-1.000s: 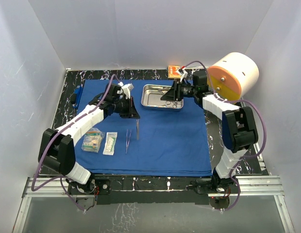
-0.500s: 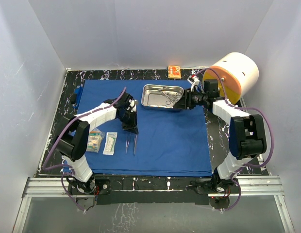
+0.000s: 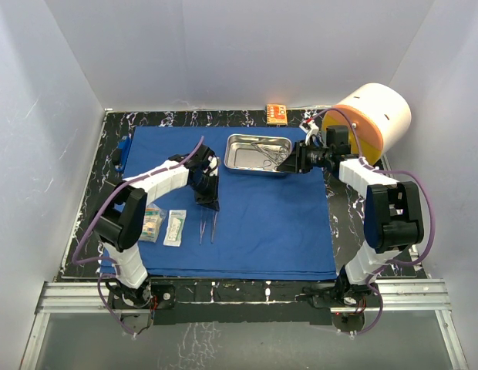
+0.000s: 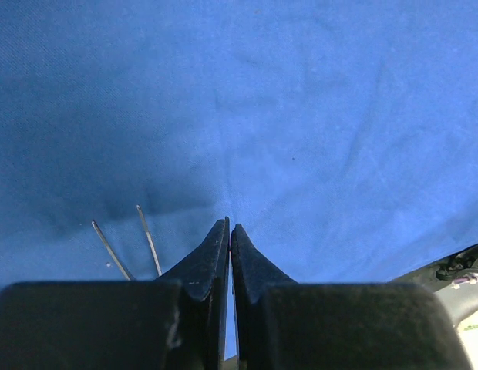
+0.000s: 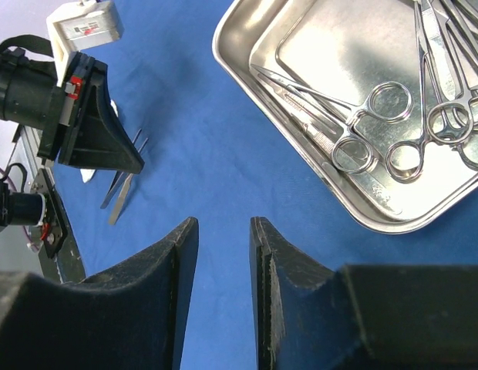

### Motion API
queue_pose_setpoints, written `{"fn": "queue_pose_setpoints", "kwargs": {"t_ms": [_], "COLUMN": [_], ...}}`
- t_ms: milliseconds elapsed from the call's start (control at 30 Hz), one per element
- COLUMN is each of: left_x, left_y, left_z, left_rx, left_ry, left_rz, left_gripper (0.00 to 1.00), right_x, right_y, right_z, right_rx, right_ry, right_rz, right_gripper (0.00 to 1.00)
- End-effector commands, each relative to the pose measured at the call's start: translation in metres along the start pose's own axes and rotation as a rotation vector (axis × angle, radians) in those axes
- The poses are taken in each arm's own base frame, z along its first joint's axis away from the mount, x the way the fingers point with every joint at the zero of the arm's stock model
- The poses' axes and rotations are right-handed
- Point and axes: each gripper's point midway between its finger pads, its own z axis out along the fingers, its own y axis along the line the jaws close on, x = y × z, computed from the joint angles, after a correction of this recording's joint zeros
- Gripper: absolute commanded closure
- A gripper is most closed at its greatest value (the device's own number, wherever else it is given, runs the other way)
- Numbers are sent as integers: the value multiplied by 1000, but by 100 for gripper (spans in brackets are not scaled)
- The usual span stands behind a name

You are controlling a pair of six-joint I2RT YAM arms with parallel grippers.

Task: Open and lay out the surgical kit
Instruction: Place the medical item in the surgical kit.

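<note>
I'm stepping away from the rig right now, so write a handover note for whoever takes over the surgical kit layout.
Left gripper: shut on one of the forceps, low over the blue cloth by the other.
Right gripper: open, empty, beside the steel tray.
Done: cloth spread flat; two packets and one of the two forceps laid out at its left.
Left: clamps lie in the tray, not yet laid out.

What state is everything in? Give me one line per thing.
blue cloth: unfolded, spread flat.
steel tray: upright on the cloth, uncovered.
clamps: lying in the tray.
forceps: two, one laid on the cloth, one in the left hand.
packets: two, flat on the cloth.
left hand: shut, holding one of the forceps.
right hand: open, empty.
</note>
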Motion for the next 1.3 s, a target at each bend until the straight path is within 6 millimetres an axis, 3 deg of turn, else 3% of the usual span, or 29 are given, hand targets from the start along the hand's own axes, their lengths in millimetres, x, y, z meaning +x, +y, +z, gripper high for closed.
{"fn": "queue_pose_setpoints", "kwargs": {"t_ms": [0,433,1267], "left_x": [-2,1,-1], "left_y": [-2,8,9], "left_z": [-6,-3,11], "left_rx": [-15,-58,-32], "left_ry": [3,8,36], "left_rz": [10,18,-18], "left_gripper": [100,100,97], "right_x": [-8,-5,-4], "right_y": [3,-1,-3], "right_z": [-3,-2,-4], "right_rx": [-28,-37,-39], "right_ry": [-25,-17,-16], "right_rz": [-31,-6,5], "right_gripper": [69,70,71]}}
